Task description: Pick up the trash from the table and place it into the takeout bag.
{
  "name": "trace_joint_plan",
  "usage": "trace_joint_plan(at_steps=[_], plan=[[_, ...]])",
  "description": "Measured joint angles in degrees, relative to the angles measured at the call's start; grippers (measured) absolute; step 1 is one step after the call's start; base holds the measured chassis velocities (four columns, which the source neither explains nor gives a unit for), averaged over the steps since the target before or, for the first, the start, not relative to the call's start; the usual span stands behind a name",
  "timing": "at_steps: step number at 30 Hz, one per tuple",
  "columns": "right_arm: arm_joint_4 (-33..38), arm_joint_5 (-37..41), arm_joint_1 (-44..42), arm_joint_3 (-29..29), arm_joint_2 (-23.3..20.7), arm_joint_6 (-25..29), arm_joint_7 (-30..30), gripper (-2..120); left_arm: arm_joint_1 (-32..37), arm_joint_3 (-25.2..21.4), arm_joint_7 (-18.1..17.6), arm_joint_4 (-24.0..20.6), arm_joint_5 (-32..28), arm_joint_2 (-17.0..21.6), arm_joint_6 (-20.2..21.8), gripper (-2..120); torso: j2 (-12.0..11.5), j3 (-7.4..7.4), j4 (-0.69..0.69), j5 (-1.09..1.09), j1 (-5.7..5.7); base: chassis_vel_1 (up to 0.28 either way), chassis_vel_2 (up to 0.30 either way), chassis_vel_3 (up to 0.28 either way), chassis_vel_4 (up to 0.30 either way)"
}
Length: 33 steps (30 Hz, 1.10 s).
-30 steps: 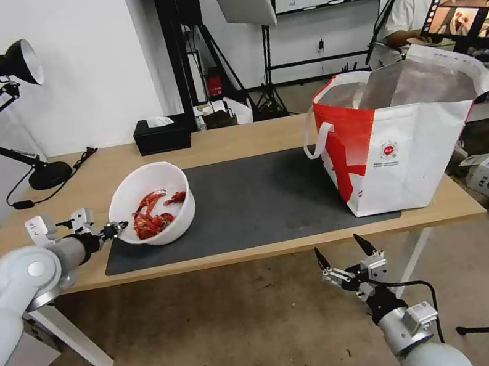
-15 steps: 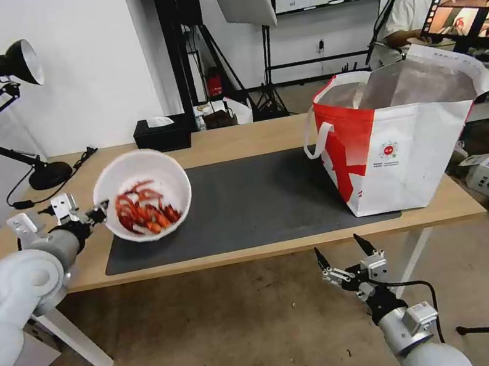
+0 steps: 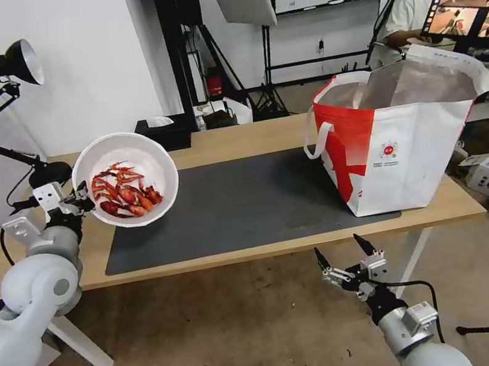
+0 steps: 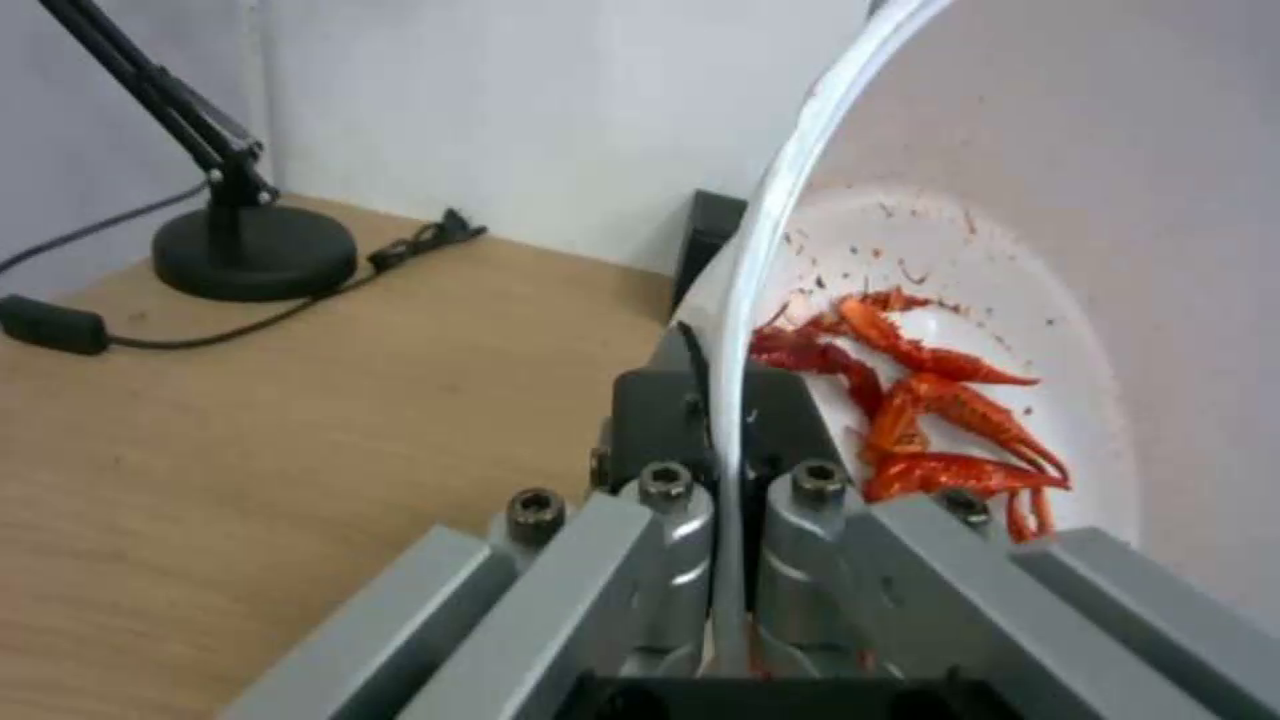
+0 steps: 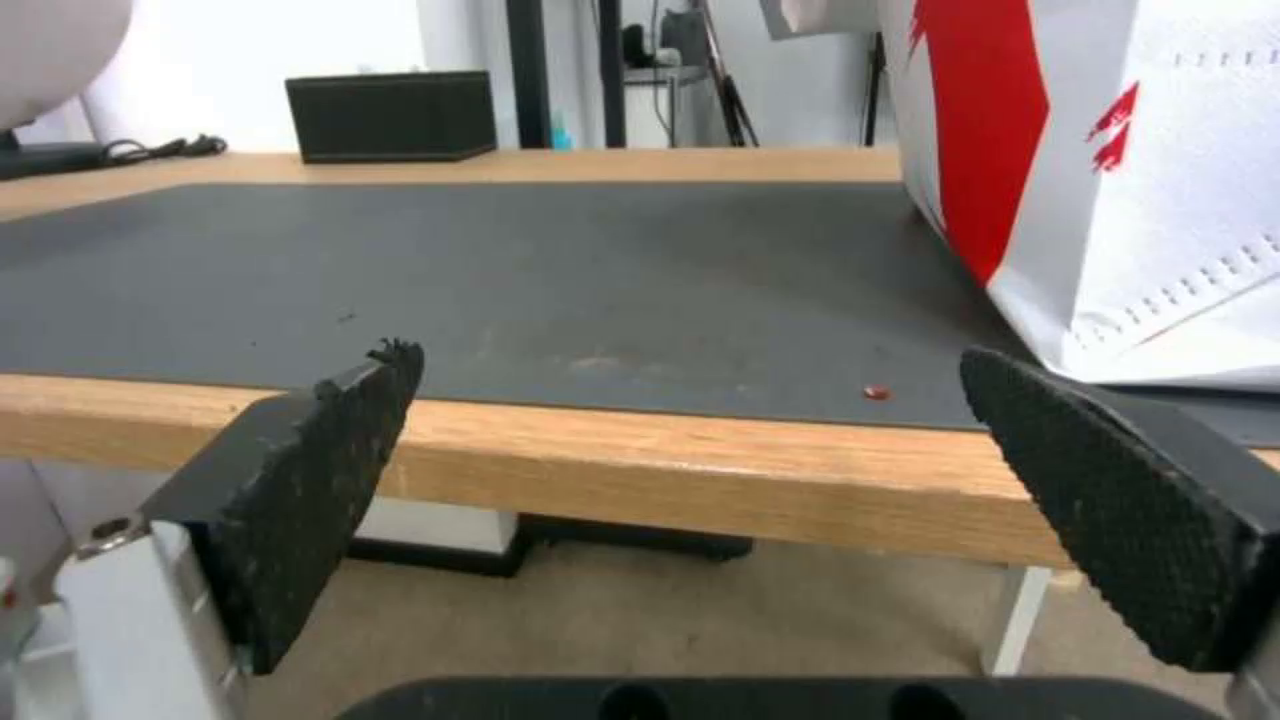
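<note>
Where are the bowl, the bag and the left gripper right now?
bowl (image 3: 146,155): head view, bare white inner wall above the shells.
bag (image 3: 393,177): head view, white front panel below the logo.
left gripper (image 3: 80,200): head view, fingertips pinching the bowl's rim.

One bowl (image 3: 126,179), one takeout bag (image 3: 403,141), one lamp (image 3: 8,113), one tissue box (image 3: 161,134).

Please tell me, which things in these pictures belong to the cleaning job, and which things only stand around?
Belong to the job:
- white bowl with crayfish shells, lifted off the table and tilted, rim pinched by the left end effector
- takeout bag, open, on the table's right end
- right end effector, open, below the table's front edge

Just lying about:
- black tissue box
- desk lamp
- dark grey mat
</note>
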Motion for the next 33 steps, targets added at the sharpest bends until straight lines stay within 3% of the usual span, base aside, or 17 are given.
trace_joint_plan(at_steps=[8, 12, 14, 15, 18, 19, 22, 30, 33], plan=[[0.00, 0.00, 0.00, 0.00, 0.00, 0.00, 0.00, 100, -4.95, 3.99, -0.08, -0.65, -1.71, -0.18, 2.61, 0, 0.00, 0.00, 0.00, 0.00, 0.00, 0.000, 0.000, 0.000, 0.000], [0.00, 0.00, 0.00, 0.00, 0.00, 0.00, 0.00, 100, -13.29, 10.44, -0.99, -0.51, -3.82, -1.08, 3.70, 0, 0.00, 0.00, 0.00, 0.00, 0.00, 0.000, 0.000, 0.000, 0.000], [0.00, 0.00, 0.01, 0.00, 0.00, 0.00, 0.00, 100, -20.28, 16.07, -2.90, 0.44, -5.69, -2.12, 4.59, 0, 0.00, 0.00, -0.01, 0.01, 0.00, 0.000, 0.000, 0.000, 0.000], [0.00, 0.00, 0.01, 0.00, 0.00, 0.00, 0.00, 100, -20.28, 16.07, -2.90, 0.44, -5.69, -2.12, 4.59, 0, 0.00, 0.00, -0.01, 0.01, 0.00, 0.000, 0.000, 0.000, 0.000], [0.00, 0.00, 0.01, 0.00, 0.00, 0.00, 0.00, 100, -29.49, 24.35, -3.87, 2.81, -7.34, -3.54, 5.33, 0, 0.00, 0.00, 0.00, 0.00, 0.01, 0.000, 0.000, 0.000, 0.000], [0.00, 0.00, 0.01, 0.00, 0.00, 0.00, 0.00, 100, -29.49, 24.35, -3.87, 2.81, -7.34, -3.54, 5.33, 0, 0.00, 0.00, 0.00, 0.00, 0.01, 0.000, 0.000, 0.000, 0.000], [0.00, 0.00, 0.00, 0.00, 0.00, 0.00, 0.00, 100, -37.90, 31.16, -5.68, 5.36, -9.73, -5.74, 5.54, 0, 0.00, 0.00, -0.02, 0.01, 0.01, 0.000, 0.000, 0.000, 0.000], [0.00, 0.00, 0.00, 0.00, 0.00, 0.00, 0.00, 100, -46.98, 37.45, -7.61, 9.59, -12.69, -11.31, 5.87, 0, 0.00, 0.00, 0.00, 0.00, 0.01, 0.000, 0.000, 0.000, 0.000], [0.00, 0.00, 0.01, 0.00, -0.01, 0.00, 0.00, 100, -52.00, 40.42, -8.74, 12.69, -13.65, -16.57, 6.04, 0, -0.01, 0.00, 0.00, 0.01, 0.01, 0.000, 0.000, 0.000, 0.000]])
